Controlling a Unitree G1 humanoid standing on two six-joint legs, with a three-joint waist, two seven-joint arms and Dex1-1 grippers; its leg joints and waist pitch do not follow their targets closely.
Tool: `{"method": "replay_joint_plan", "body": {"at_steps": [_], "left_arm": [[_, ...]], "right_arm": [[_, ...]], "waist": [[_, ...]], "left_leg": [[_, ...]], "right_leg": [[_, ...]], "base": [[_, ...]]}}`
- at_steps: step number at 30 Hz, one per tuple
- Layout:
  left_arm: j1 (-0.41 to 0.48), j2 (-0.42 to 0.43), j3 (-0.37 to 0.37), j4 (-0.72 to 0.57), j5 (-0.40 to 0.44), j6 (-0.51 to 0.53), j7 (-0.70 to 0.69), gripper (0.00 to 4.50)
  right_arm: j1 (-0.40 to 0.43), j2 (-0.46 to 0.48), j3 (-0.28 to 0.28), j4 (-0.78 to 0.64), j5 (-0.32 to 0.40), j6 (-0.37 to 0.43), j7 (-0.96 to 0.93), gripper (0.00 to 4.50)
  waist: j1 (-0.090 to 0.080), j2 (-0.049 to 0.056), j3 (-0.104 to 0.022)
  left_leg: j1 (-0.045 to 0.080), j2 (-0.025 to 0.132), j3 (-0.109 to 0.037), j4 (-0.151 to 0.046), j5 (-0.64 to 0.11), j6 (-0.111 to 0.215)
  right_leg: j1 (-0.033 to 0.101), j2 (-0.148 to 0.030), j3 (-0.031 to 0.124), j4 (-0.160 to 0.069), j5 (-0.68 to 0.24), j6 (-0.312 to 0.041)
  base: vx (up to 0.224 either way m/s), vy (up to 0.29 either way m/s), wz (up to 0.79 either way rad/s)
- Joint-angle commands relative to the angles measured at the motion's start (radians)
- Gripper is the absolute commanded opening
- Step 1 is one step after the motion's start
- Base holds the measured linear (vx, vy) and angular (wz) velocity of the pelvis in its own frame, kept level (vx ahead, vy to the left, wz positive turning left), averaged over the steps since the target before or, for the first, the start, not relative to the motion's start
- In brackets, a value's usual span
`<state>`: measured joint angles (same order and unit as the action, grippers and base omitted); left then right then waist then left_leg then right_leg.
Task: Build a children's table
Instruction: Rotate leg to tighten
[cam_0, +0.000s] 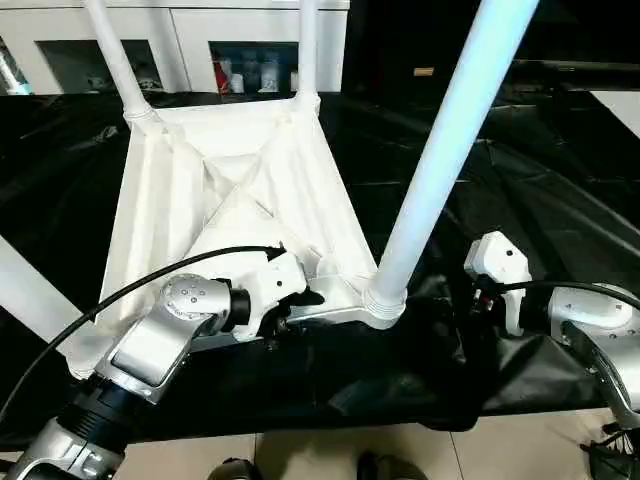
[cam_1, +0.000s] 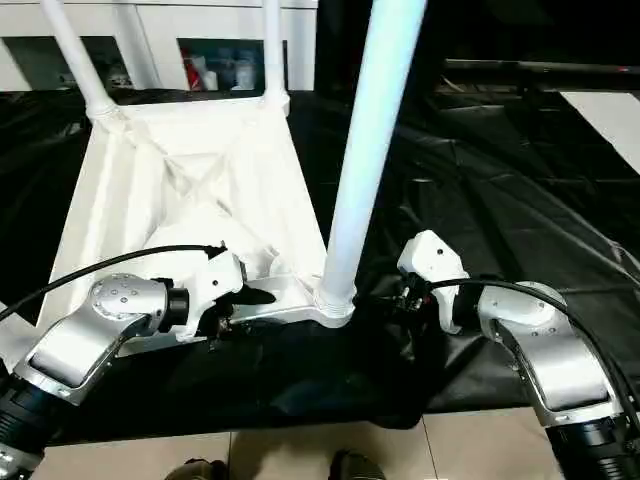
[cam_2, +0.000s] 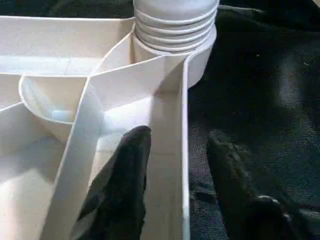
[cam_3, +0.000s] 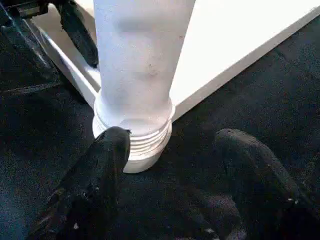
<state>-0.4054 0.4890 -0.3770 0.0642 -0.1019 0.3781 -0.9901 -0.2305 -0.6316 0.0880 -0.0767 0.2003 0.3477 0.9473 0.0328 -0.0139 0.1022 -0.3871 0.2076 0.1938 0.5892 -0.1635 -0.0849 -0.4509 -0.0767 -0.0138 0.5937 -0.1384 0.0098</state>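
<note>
Our left claw (cam_2: 172, 175) straddles the upturned table top's (cam_0: 240, 200) rim wall, fingers either side but not yet pinching. Just ahead stands the near leg (cam_3: 137, 65) in its corner socket. Our right claw (cam_3: 170, 165) gapes, empty, beside its base; we should steady the rim before twisting.

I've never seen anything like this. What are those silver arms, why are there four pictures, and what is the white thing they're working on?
The silver arms belong to a humanoid robot. Two pictures come from cameras in its head, looking down; the other two from cameras on its wrists. On the black cloth lies a children's table top, upside down, with white legs standing up from its corners. The left gripper has its black fingers astride the top's near rim, one inside, one outside. The right gripper is open beside the base of the near leg, holding nothing.
</note>
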Motion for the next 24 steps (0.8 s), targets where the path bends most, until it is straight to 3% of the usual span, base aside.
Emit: {"method": "replay_joint_plan", "body": {"at_steps": [1,7,13,16,21,24], "left_arm": [[-0.007,0.004,-0.011,0.019,0.013,0.015,-0.010,1.77],[-0.013,0.007,-0.016,0.027,0.017,0.027,-0.012,1.09],[-0.009,0.026,-0.030,0.017,0.022,0.043,-0.042,0.57],[-0.009,0.036,-0.037,0.016,0.029,0.044,-0.052,0.53],[-0.009,0.049,-0.053,0.021,0.045,0.042,-0.060,0.05],[-0.013,0.043,-0.057,0.031,0.057,0.037,-0.051,0.05]], "right_arm": [[0.005,-0.010,0.009,-0.020,0.005,0.010,0.006,3.10],[0.008,-0.006,0.012,-0.020,0.003,0.009,0.004,3.10],[0.011,-0.005,0.014,-0.017,0.003,0.008,0.003,3.10],[0.011,-0.005,0.014,-0.014,0.002,0.007,0.002,3.10],[0.010,-0.003,0.014,-0.011,-0.001,0.006,-0.002,3.10],[0.008,-0.002,0.015,-0.008,-0.002,0.005,-0.006,3.10]], "waist": [[0.002,0.000,-0.068],[0.003,0.001,-0.071],[0.002,0.002,-0.070],[0.002,0.003,-0.069],[0.002,0.004,-0.068],[0.001,0.004,-0.068]], "left_leg": [[0.016,0.007,-0.006,-0.071,-0.329,0.043],[0.014,0.007,-0.004,-0.069,-0.305,0.049],[0.014,0.007,-0.005,-0.070,-0.310,0.047],[0.016,0.007,-0.005,-0.070,-0.314,0.047],[0.015,0.006,-0.005,-0.070,-0.319,0.044],[0.015,0.006,-0.005,-0.071,-0.321,0.042]], "right_leg": [[0.053,-0.023,0.016,-0.082,-0.412,-0.141],[0.057,-0.022,0.016,-0.076,-0.350,-0.164],[0.057,-0.023,0.016,-0.077,-0.367,-0.160],[0.056,-0.023,0.016,-0.078,-0.372,-0.158],[0.056,-0.023,0.017,-0.079,-0.389,-0.151],[0.055,-0.022,0.016,-0.079,-0.386,-0.152]], "base": [[0.000,0.000,0.00],[0.000,0.000,0.00],[0.000,0.000,0.00],[0.000,0.000,0.00],[0.000,0.000,0.00],[0.000,0.000,0.00]]}}
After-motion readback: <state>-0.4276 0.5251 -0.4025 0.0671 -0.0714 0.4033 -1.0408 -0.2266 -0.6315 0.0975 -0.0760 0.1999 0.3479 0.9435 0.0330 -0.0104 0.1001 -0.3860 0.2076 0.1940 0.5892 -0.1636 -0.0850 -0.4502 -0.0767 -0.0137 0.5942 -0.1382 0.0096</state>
